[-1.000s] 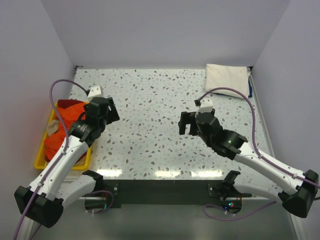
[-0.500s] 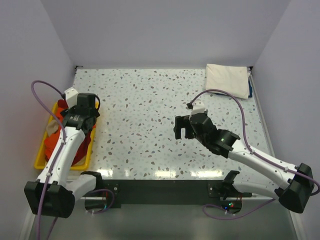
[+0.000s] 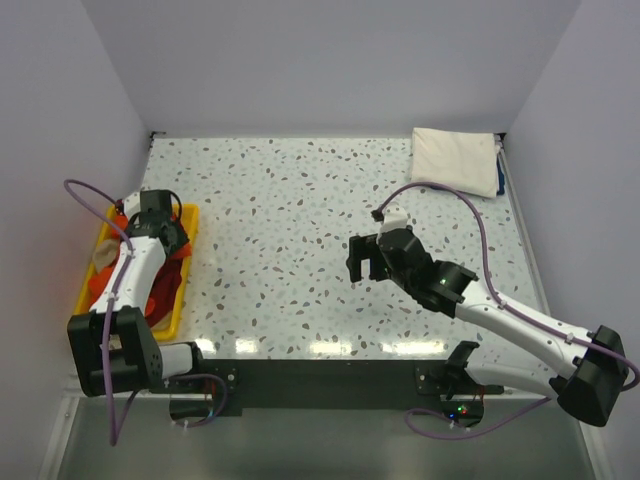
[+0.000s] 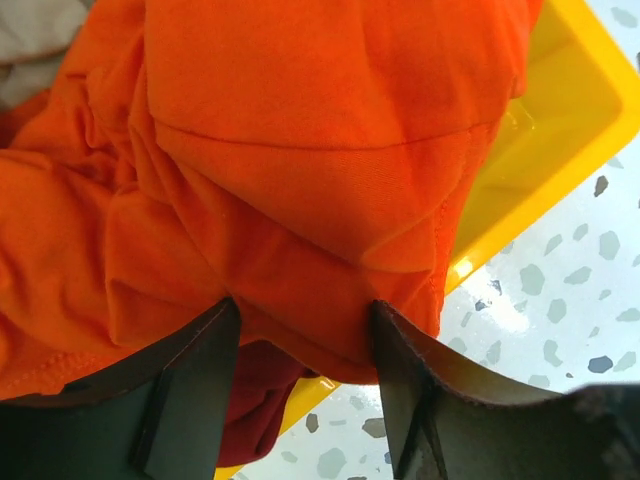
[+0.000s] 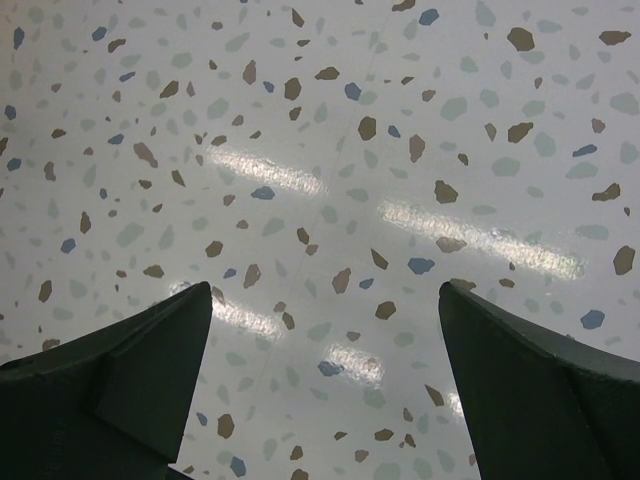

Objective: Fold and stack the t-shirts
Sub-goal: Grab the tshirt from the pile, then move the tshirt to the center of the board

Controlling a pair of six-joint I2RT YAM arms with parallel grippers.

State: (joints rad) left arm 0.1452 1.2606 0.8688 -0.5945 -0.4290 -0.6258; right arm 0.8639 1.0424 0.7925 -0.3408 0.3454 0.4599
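**Some shirts folded, a trayful left to do**

The speckled tabletop (image 3: 300, 190) lies bare under the right jaws. They hang spread wide above its middle with nothing between them. Well beyond those jaws and off to their right, in the far corner, a cream-white t-shirt (image 3: 455, 160) lies folded flat. It looks like the top finished piece of the stack, with a dark blue one showing beneath it.

The yellow tray (image 4: 565, 120) sits under the left jaws at the tabletop's left edge and holds the rest in a crumpled heap. The orange t-shirt (image 4: 300, 140) is uppermost, and a bulging fold of it fills the space between the left jaws. These stand spread on either side of the fold and are not pinching it; whether their tips touch the cloth I cannot tell. Under that fold, down between the jaws, a dark red t-shirt (image 4: 255, 415) shows. Beyond the jaws, to the upper left, a scrap of pale cloth (image 4: 30, 35) peeps out, too little to name the garment.

The job seems to be in its early part. The orange shirt has yet to be gripped, lifted out, spread, folded and laid on the cream one, and the others come after it.
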